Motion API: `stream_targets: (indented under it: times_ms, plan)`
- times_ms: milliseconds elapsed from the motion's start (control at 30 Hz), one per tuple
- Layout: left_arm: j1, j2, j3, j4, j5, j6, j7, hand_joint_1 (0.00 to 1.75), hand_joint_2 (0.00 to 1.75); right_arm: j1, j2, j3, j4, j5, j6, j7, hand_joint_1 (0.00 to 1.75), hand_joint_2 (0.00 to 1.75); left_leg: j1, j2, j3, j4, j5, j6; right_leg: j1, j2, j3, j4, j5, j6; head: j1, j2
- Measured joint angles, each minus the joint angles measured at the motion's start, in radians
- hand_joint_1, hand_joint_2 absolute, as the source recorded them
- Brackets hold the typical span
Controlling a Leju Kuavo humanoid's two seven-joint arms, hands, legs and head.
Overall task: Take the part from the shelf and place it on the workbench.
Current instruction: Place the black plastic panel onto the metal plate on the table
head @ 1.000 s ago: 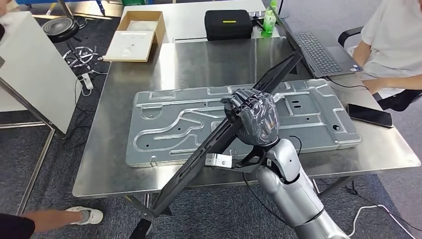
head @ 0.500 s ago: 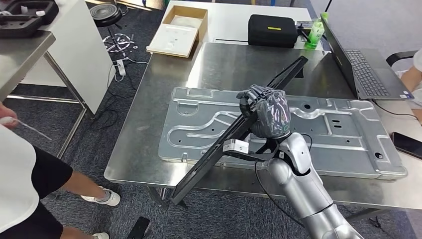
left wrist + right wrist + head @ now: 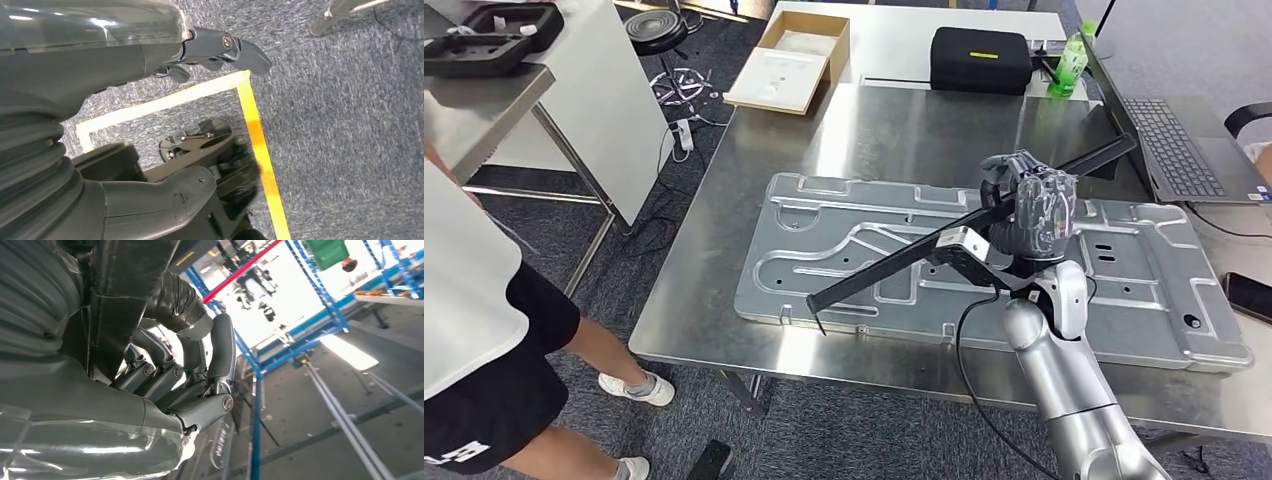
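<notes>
- The right hand (image 3: 1034,215) has its fingers wrapped round the part (image 3: 894,263), a long black bar, gripping it toward its 2 o'clock end. The right wrist view shows the fingers (image 3: 210,370) curled tight against the dark bar.
- The part slants across the workbench (image 3: 724,240) from 2 o'clock down to 8 o'clock. Its low end sits near the bench's front edge, over the grey plate (image 3: 824,250); whether it touches the plate cannot be told.
- To place it well, I would lower the high end evenly until the bar lies flat on the plate, keeping the long free end from swinging, and loosen the fingers only once it rests along its length.
- The left hand (image 3: 220,50) hangs over the floor holding nothing, fingers open and nearly straight.
- Writing: none legible. The black case (image 3: 981,60) at 12 o'clock carries a yellow strip, too small to read.
</notes>
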Motion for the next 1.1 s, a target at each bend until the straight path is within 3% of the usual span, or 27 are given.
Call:
stream_targets:
  times_ms: [67,100,233,267,333,400,433,467,533,600,700,767,833,900,933,1000,1033,1100]
  plan:
    - [-0.002,0.000,0.000,0.000,-0.001,-0.004,-0.007,0.00,1.75,-0.007,-0.003,-0.017,0.013,-0.009,0.001,-0.001,1.75,1.75,-0.004,0.007,0.068,-0.133,0.046,0.012,0.003,-0.003,0.000,0.003,-0.002,0.005,0.000,0.000]
    - [-0.003,0.001,0.000,0.000,-0.003,-0.005,-0.011,0.00,1.75,-0.011,-0.006,-0.025,0.022,-0.014,0.001,-0.002,1.75,1.75,-0.007,0.010,0.088,-0.172,0.055,0.017,0.005,-0.005,-0.001,0.004,-0.002,0.009,0.000,0.000]
    - [-0.002,0.001,0.000,0.000,-0.012,-0.007,-0.019,0.00,1.75,-0.019,-0.017,-0.045,0.051,-0.033,0.004,-0.013,1.75,1.75,-0.006,0.006,0.098,-0.200,0.063,0.035,0.004,-0.005,-0.005,0.010,-0.009,0.031,0.000,0.000]
    - [-0.003,0.001,0.000,0.000,-0.013,-0.007,-0.021,0.00,1.75,-0.020,-0.021,-0.049,0.056,-0.036,0.004,-0.017,1.75,1.75,-0.003,0.006,0.100,-0.205,0.067,0.041,0.003,-0.001,-0.014,0.033,-0.026,0.036,0.000,0.000]
    - [-0.005,0.000,0.000,0.000,-0.015,-0.005,-0.024,0.00,1.75,-0.021,-0.029,-0.057,0.066,-0.041,0.004,-0.022,1.75,1.75,-0.001,0.004,0.102,-0.210,0.071,0.049,-0.001,0.007,-0.063,0.138,-0.084,0.044,0.001,0.000]
    - [-0.003,0.000,0.000,0.000,-0.019,-0.003,-0.025,0.00,1.75,-0.017,-0.036,-0.066,0.078,-0.047,0.003,-0.024,0.87,0.87,-0.001,0.001,0.101,-0.208,0.070,0.051,-0.005,0.010,-0.122,0.253,-0.124,0.051,0.001,0.000]
    - [-0.001,0.000,-0.001,0.000,-0.023,-0.001,-0.026,0.00,1.75,-0.015,-0.038,-0.069,0.084,-0.049,0.003,-0.025,0.44,0.44,-0.001,0.000,0.101,-0.207,0.069,0.050,-0.007,0.010,-0.134,0.270,-0.119,0.054,0.001,0.000]
    - [0.000,0.000,-0.001,0.000,-0.028,0.003,-0.026,0.00,1.75,-0.014,-0.040,-0.072,0.089,-0.051,0.003,-0.026,0.00,0.00,-0.001,-0.001,0.101,-0.204,0.067,0.048,-0.010,0.010,-0.125,0.247,-0.094,0.055,0.001,0.000]
    - [0.000,0.000,-0.004,0.000,-0.037,0.010,-0.028,0.00,1.75,-0.015,-0.042,-0.079,0.096,-0.052,0.002,-0.030,0.00,0.00,0.000,-0.004,0.100,-0.196,0.061,0.041,-0.014,0.011,-0.067,0.122,-0.028,0.056,0.001,0.000]
    - [-0.001,0.000,-0.005,0.000,-0.041,0.014,-0.031,0.00,1.75,-0.016,-0.044,-0.084,0.102,-0.054,0.001,-0.036,0.00,0.00,-0.003,-0.007,0.096,-0.187,0.055,0.031,-0.012,0.014,-0.024,0.029,0.003,0.051,0.000,0.000]
    - [-0.001,0.000,-0.005,0.000,-0.034,0.011,-0.033,0.00,1.75,-0.012,-0.046,-0.095,0.111,-0.057,-0.001,-0.041,0.00,0.00,-0.005,-0.009,0.093,-0.187,0.053,0.017,-0.009,0.014,-0.021,0.014,0.005,0.033,0.000,0.000]
    - [0.000,0.000,-0.005,0.000,-0.028,0.008,-0.033,0.00,1.75,-0.012,-0.046,-0.100,0.113,-0.060,-0.002,-0.042,0.00,0.00,-0.003,-0.006,0.082,-0.159,0.031,0.008,-0.012,0.012,-0.019,0.010,0.007,0.018,0.000,0.000]
    - [0.000,0.000,-0.005,0.000,-0.026,0.007,-0.033,0.00,1.75,-0.011,-0.046,-0.104,0.115,-0.063,-0.003,-0.042,0.00,0.87,-0.001,-0.002,0.036,-0.052,-0.028,0.002,-0.011,0.010,-0.017,0.007,0.008,0.008,0.000,0.000]
    - [0.001,0.000,-0.005,0.000,-0.025,0.006,-0.033,0.00,1.75,-0.008,-0.046,-0.107,0.120,-0.067,-0.003,-0.042,0.00,1.75,0.001,0.000,-0.022,0.074,-0.076,-0.002,-0.008,0.009,-0.017,0.007,0.007,0.004,0.000,0.000]
    - [0.002,0.001,-0.005,0.000,-0.025,0.005,-0.033,0.00,1.75,-0.006,-0.046,-0.110,0.122,-0.069,-0.004,-0.042,0.00,1.75,0.001,0.000,-0.033,0.097,-0.075,-0.001,-0.006,0.009,-0.017,0.008,0.007,0.004,0.000,0.000]
    - [0.003,0.001,-0.005,0.000,-0.025,0.004,-0.033,0.00,1.75,-0.003,-0.046,-0.119,0.126,-0.073,-0.006,-0.042,0.00,1.75,0.000,0.000,-0.004,0.034,-0.026,0.004,-0.004,0.009,-0.015,0.009,0.007,0.004,0.000,0.000]
    - [0.002,0.001,-0.005,0.000,-0.025,0.004,-0.033,0.00,1.31,-0.002,-0.046,-0.126,0.126,-0.075,-0.007,-0.043,0.00,1.75,-0.001,0.001,0.029,-0.038,0.008,0.011,-0.003,0.008,-0.014,0.009,0.006,0.005,0.000,0.000]
    - [0.000,0.002,-0.005,0.000,-0.025,0.004,-0.033,0.00,0.44,-0.002,-0.046,-0.144,0.127,-0.080,-0.008,-0.044,0.00,1.75,-0.005,0.004,0.083,-0.149,0.042,0.021,0.000,0.008,-0.015,0.011,0.006,0.011,0.000,0.000]
